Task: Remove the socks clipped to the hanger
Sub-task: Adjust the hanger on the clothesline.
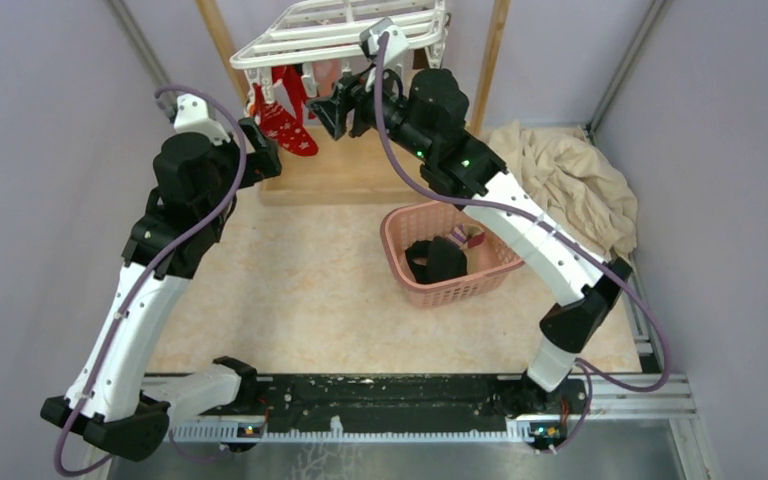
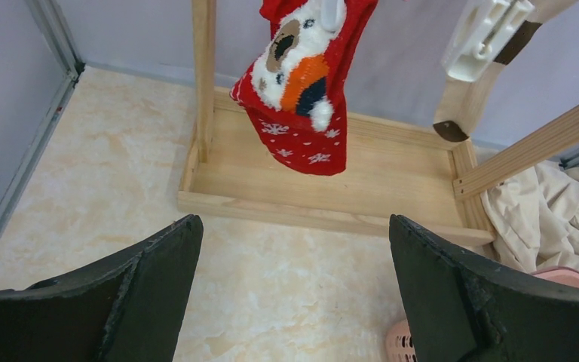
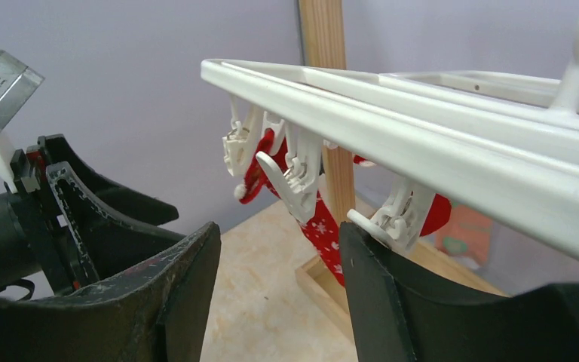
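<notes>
The counter (image 1: 310,290) has a pale, marbled beige surface and is closed in by plain lilac walls (image 1: 50,100) with metal posts in the corners. At its far side stands a wooden frame (image 1: 360,175) on a flat board base. The white hanger (image 1: 330,35) sits high between the frame's posts. Two red socks (image 1: 285,125) dangle from clips under the hanger's left part. A crumpled beige cloth (image 1: 570,180) lies in the far right corner. A pink basket (image 1: 400,235) rests on the counter right of centre, with a black sock (image 1: 438,262) and a striped sock (image 1: 470,238) inside it.

The left hand (image 2: 294,226) is raised near the frame's left post, fingers spread as wide as they go, holding and touching nothing. Its wrist view shows one red sock (image 2: 301,98) hanging ahead and above, patterned with white snowflakes and a fluffy white-and-orange figure, well clear of the fingers.

The right hand (image 3: 279,234) is up under the hanger's near edge, fingers partly apart with nothing gripped between them. A white clip (image 3: 388,219) hangs from the bar just at the tip of one finger (image 3: 392,294); whether they touch I cannot tell.
</notes>
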You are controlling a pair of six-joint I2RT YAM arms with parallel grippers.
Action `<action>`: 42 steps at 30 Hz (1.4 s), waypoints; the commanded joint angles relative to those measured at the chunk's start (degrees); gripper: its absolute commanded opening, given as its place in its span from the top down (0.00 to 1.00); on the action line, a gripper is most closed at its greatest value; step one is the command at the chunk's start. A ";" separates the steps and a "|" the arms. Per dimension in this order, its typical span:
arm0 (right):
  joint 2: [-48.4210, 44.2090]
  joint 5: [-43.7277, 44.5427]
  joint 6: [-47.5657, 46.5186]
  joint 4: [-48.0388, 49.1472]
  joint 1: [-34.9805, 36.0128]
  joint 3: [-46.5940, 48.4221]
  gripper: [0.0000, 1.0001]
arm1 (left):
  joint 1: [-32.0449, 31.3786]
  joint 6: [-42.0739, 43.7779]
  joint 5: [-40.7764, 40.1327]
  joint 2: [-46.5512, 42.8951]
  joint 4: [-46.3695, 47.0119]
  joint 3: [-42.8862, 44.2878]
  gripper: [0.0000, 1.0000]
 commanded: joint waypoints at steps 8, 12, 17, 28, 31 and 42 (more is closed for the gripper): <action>9.20 3.48 -0.41 5.08 1.93 11.56 0.39 | 1.04 -0.58 5.71 -0.55 -1.20 0.27 0.01; 12.60 4.99 -0.26 6.41 1.94 14.54 0.37 | 1.14 -0.24 6.12 -0.68 -1.70 0.44 0.01; 16.25 9.38 -0.51 4.89 1.99 19.95 0.46 | 1.10 0.43 6.32 -0.93 -2.17 0.90 0.01; 8.44 14.81 -3.31 9.69 1.75 8.23 0.71 | 1.13 0.67 6.88 -1.42 -1.37 0.39 0.01; 6.65 15.56 -3.79 9.50 1.23 6.34 0.72 | 1.09 0.58 7.16 -1.43 -1.02 0.12 0.01; -0.76 15.79 -2.40 11.37 -3.29 -3.56 0.72 | 1.13 0.35 8.03 -1.33 0.04 -0.61 0.01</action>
